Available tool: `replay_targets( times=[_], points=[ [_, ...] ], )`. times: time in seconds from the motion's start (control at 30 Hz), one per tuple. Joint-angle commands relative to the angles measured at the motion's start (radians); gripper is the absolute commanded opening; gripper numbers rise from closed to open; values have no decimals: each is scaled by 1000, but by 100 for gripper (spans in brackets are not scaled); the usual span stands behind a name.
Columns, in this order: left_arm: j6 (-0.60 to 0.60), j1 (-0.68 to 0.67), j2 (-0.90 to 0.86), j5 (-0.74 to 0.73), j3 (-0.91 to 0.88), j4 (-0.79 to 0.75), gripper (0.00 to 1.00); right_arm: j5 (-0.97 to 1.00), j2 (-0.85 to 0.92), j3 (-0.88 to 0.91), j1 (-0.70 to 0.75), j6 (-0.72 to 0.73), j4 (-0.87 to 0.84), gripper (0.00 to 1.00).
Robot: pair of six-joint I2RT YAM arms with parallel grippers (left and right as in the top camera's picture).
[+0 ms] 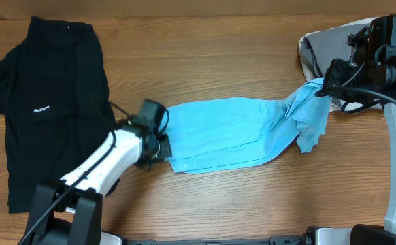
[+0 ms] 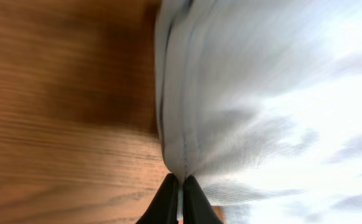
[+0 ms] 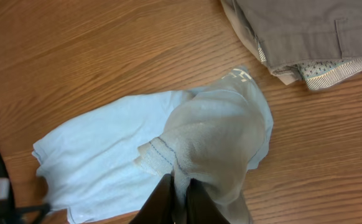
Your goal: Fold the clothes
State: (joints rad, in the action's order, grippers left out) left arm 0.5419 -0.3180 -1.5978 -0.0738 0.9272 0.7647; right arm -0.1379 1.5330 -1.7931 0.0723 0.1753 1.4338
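A light blue T-shirt (image 1: pixel 225 133) lies stretched across the middle of the table. My left gripper (image 1: pixel 162 146) is shut on its left edge. In the left wrist view the black fingertips (image 2: pixel 168 199) pinch the hem of the pale fabric (image 2: pixel 262 93). My right gripper (image 1: pixel 322 85) is shut on the shirt's right end, which is bunched and lifted off the wood. In the right wrist view that gripper (image 3: pixel 180 186) pinches a fold of the T-shirt (image 3: pixel 212 137). A black shirt (image 1: pixel 48 102) with a small white chest logo lies flat at far left. Grey pieces (image 1: pixel 320 44) sit at the back right.
The grey pieces (image 3: pixel 293 31) are stacked over a patterned cloth (image 3: pixel 330 70) just beyond the lifted shirt end. Bare wooden table (image 1: pixel 205 61) shows behind and in front of the blue shirt. The left arm's white link (image 1: pixel 96 167) crosses the black shirt's lower right corner.
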Motion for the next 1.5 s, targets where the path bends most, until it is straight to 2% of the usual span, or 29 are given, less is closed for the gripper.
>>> replay_targets(
  times=[0.0, 0.23, 0.63, 0.77, 0.93, 1.0, 1.07, 1.3, 1.47],
  points=[
    [-130, 45, 22, 51, 245, 128, 4, 6, 1, -4, 8, -8, 3, 10],
    [-217, 51, 24, 161, 616, 350, 4, 6, 1, -4, 8, -8, 13, 10],
    [-279, 51, 24, 247, 1122, 579, 4, 3, -47, -21, 25, -27, 33, 10],
    [-291, 51, 24, 265, 1238, 624, 4, 3, -102, -22, 31, -32, 77, 17],
    [-296, 51, 24, 263, 1315, 655, 4, -2, -153, -21, 35, -32, 140, 29],
    [-297, 51, 21, 260, 1314, 659, 4, -54, -153, -17, 35, -76, 168, 36],
    [-304, 51, 16, 261, 1314, 664, 4, -85, -149, 13, 34, -99, 173, 39],
    [-303, 51, -2, 260, 1312, 665, 4, -184, -148, 243, 34, -102, 71, 40],
    [-303, 50, -27, 257, 1311, 675, 4, -257, -148, 525, 33, -37, -134, 40]
  ],
)
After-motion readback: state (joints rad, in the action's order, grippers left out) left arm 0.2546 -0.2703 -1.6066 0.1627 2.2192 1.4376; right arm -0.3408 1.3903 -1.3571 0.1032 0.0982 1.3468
